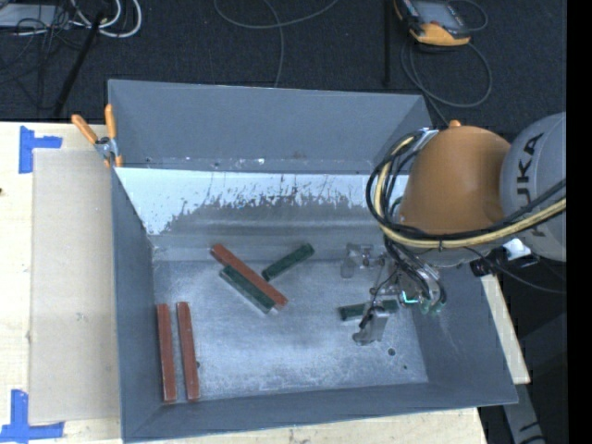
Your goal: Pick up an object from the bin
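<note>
Toward the right side of a grey metal bin [268, 128], the robot arm [541, 188] reaches in from the right, its wrist under a rounded orange cover [453, 178] ringed with black and yellow cables [381, 213]. Below the cover the jaws are down close to the bin floor, not far from the right wall. Whether they are open or shut cannot be told, nor whether they hold anything. Between the jaws lies a short dark green block [351, 312]; whether they touch it is unclear. Near the middle of the floor a red-brown bar [250, 274] lies slantwise against a dark green bar [242, 289], with another dark green bar [288, 261] just to its right. Two red-brown bars [166, 352] lie side by side near the front left corner, well apart from the jaws.
</note>
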Robot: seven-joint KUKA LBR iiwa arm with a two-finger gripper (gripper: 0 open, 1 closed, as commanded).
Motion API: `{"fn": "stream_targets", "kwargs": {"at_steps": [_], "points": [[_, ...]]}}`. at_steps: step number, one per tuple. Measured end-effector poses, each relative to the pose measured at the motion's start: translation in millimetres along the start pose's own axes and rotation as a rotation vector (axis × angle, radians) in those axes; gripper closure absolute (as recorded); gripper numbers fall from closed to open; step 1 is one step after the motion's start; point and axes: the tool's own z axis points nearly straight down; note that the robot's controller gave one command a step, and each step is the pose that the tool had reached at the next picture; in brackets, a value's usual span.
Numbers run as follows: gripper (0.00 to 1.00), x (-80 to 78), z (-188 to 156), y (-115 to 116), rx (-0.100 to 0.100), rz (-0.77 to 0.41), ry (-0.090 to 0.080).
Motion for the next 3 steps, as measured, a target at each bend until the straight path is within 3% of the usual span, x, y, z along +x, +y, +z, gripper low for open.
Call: {"fn": "stream_targets", "kwargs": {"at_steps": [1, 2, 3], "points": [[0.0, -12.3, 118.2, -52.3, 0.0, -0.262, -0.002], [1.0, -13.6, 115.3, -51.8, 0.0, -0.261, -0.007], [1.0, -22.2, -29.0, -61.2, 0.004, -0.326, -0.018]]}}
